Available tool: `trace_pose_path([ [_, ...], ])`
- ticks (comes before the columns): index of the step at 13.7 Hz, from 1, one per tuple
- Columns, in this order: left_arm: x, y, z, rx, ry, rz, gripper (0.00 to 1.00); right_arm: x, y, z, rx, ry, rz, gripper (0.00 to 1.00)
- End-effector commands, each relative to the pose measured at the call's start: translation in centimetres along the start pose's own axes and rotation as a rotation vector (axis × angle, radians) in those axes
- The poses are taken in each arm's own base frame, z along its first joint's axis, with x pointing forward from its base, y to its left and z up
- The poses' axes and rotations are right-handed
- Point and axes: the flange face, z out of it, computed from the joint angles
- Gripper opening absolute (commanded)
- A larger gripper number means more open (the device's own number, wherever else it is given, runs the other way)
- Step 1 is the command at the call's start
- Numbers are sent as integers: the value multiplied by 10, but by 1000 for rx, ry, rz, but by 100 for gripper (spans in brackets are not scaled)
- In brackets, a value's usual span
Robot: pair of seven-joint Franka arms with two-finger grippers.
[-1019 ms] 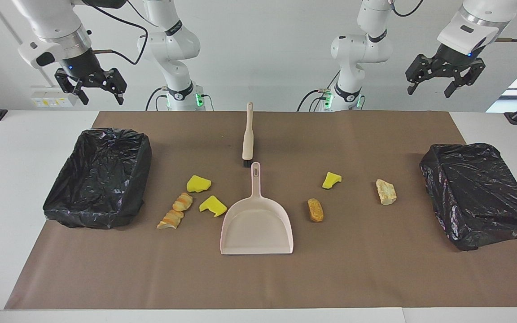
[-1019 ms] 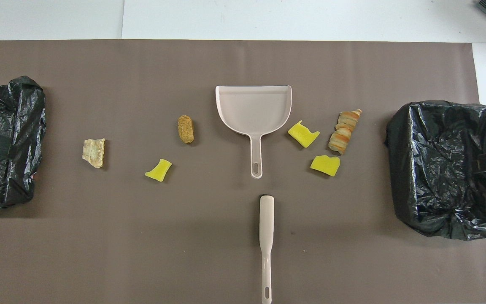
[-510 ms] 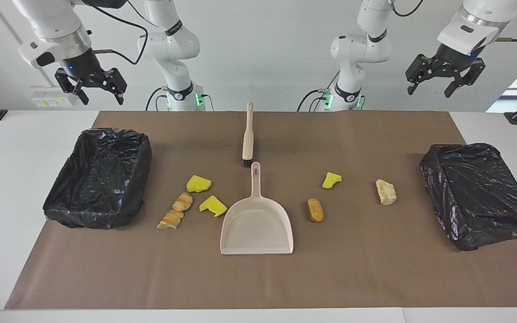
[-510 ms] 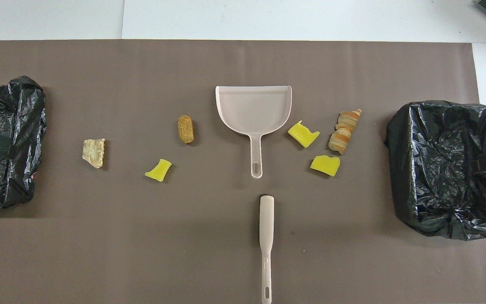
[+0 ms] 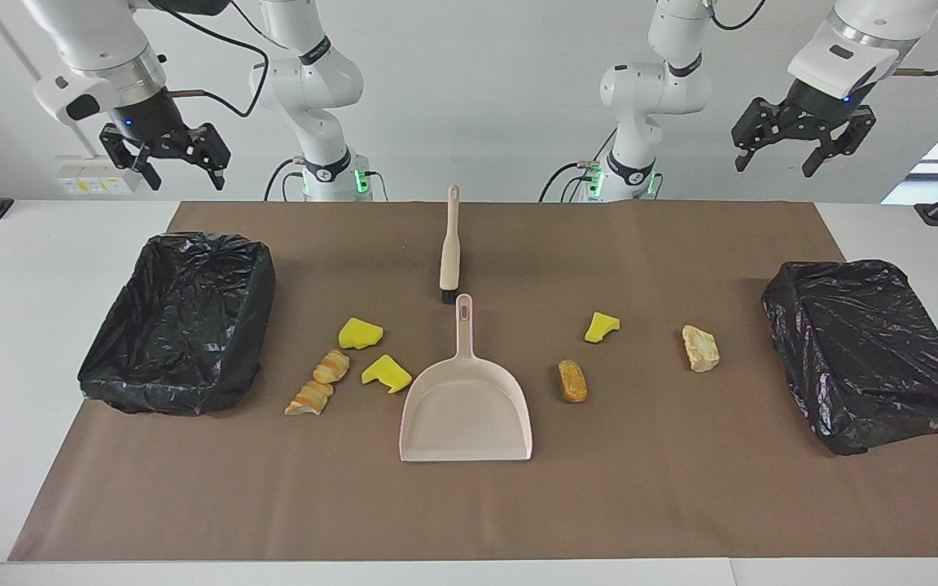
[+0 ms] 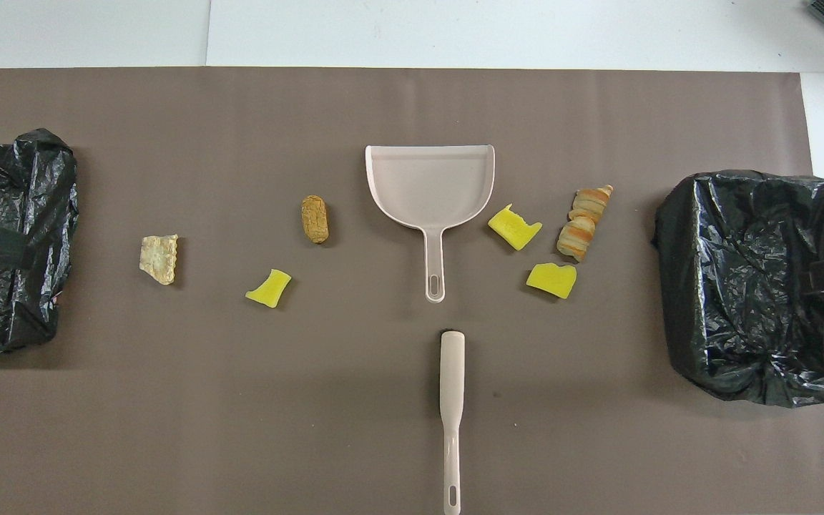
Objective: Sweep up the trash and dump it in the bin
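Trash lies scattered on the brown mat [image 5: 648, 505] to either side of the beige dustpan [image 5: 466, 415], none of it in the pan. Toward the right arm's end of the table sit two yellow sponge chunks [image 5: 360, 334] [image 5: 387, 373] with ragged, torn edges, and beside them one long tan and orange bread-like piece [image 5: 331, 367] [image 5: 309, 399], ridged like pastry. Toward the left arm's end lie a smaller yellow sponge chunk [image 5: 601, 326], a golden-brown oblong bread piece [image 5: 572, 380] with a rough crust, and a pale cream flaky piece [image 5: 699, 347]. In the overhead view the pale piece [image 6: 159, 258] is the scrap closest to the black-lined bin [image 6: 4, 243] at that end.

The right gripper [image 5: 166, 159] hangs high in the air, fingers spread wide and holding nothing, above the table edge by the black-lined bin [image 5: 180, 325] at its end; all the scraps are well below it and off toward the table's middle. The left gripper [image 5: 803, 146] hangs likewise high and wide, empty, up over the table edge near the other bin [image 5: 872, 350], with the pale flaky piece the scrap nearest beneath it, still well apart.

The beige brush [image 5: 450, 244] lies flat between the two arm bases, its dark bristle end just beside the tip of the dustpan's handle. The pan's open mouth faces away from the robots.
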Motion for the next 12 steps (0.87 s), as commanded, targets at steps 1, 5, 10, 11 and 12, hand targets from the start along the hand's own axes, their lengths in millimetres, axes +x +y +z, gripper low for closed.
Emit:
trace_pose_path([
  [1,-8,9,-4,-1,5,12,100,-8,-1,0,11,-8,-11,100],
  [5,-19,49,6,-14,-10,78,100,-8,-1,0,11,-6,-11,100],
  [10,-47,141,72,-11,-15,102,100,-8,0,0,12,-8,-10,100],
  [11,-52,163,89,-6,-20,88,100,-8,0,0,12,-10,-10,100],
  [12,-56,191,107,-1,-27,92,100,-9,0,0,12,-10,-10,100],
])
